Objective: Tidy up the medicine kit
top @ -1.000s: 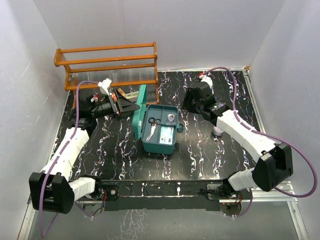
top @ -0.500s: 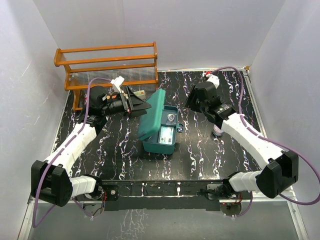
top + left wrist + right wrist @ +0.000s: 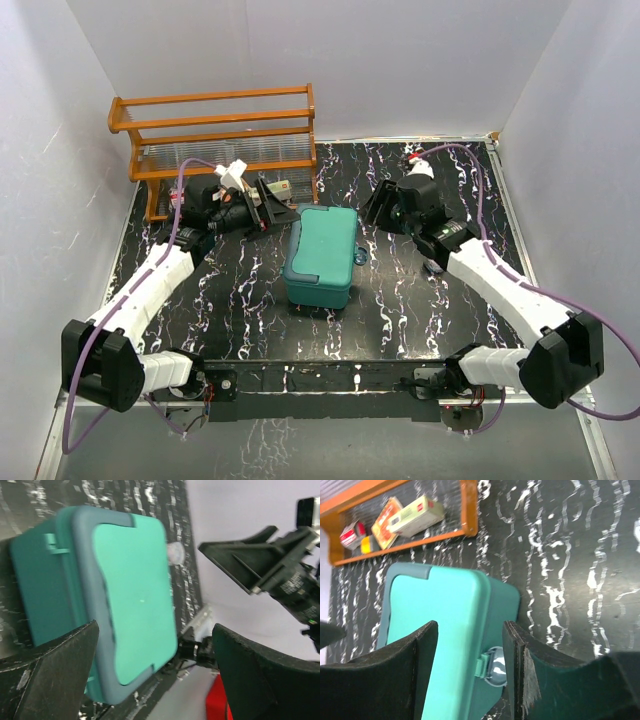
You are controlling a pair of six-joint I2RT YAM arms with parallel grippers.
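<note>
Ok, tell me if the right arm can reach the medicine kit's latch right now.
Probably yes: the right hand hangs open beside the closed medicine kit, the latch in plain view between its fingers, nothing in between.

Medicine kit (image 3: 320, 250) centred on table (image 3: 400, 310), rack (image 3: 215, 125) behind-left, small boxes (image 3: 412, 517) inside it

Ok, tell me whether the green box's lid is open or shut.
Shut. The lid lies flat over the box, and nothing inside shows. Whether it is latched, cannot tell.

The overhead camera looks down and forward over the table (image 3: 230, 300). Both close wrist cameras, apparently tilted, share the medicine kit (image 3: 320, 255).
</note>
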